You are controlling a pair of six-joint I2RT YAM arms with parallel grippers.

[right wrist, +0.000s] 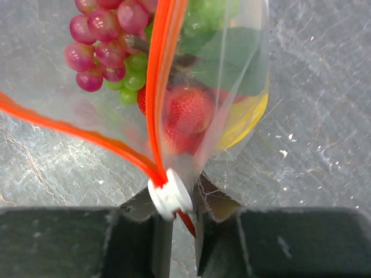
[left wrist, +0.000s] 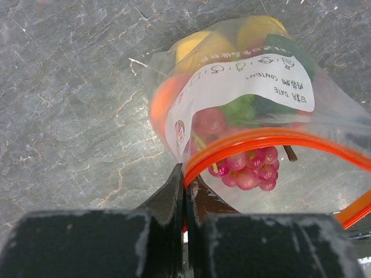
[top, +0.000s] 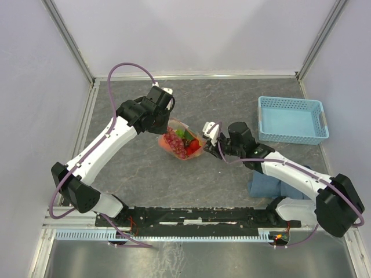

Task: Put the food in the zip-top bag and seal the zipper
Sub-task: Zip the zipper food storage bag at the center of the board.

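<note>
- Bag: clear crinkly plastic zip-top bag holding purple grapes and red strawberries lies mid grey stone-patterned table.
- Left gripper, at the bag's 11 o'clock, pinches its red-orange zipper strip, jaws pressed together.
- Right gripper, at 3 o'clock, pinches the strip's end at the white slider.

**Our grey stone-veined table and what sits on it**

We see a grey table with pale marbled veins, walled in on three sides by white panels. Near its middle the clear zip-top bag rests on the surface as far as we can tell, with fruit packed inside. Toward the far right corner stands a light-blue mesh basket, well apart from the bag. Nearer us on the right lies a folded blue cloth, partly hidden beneath the right arm.
</note>
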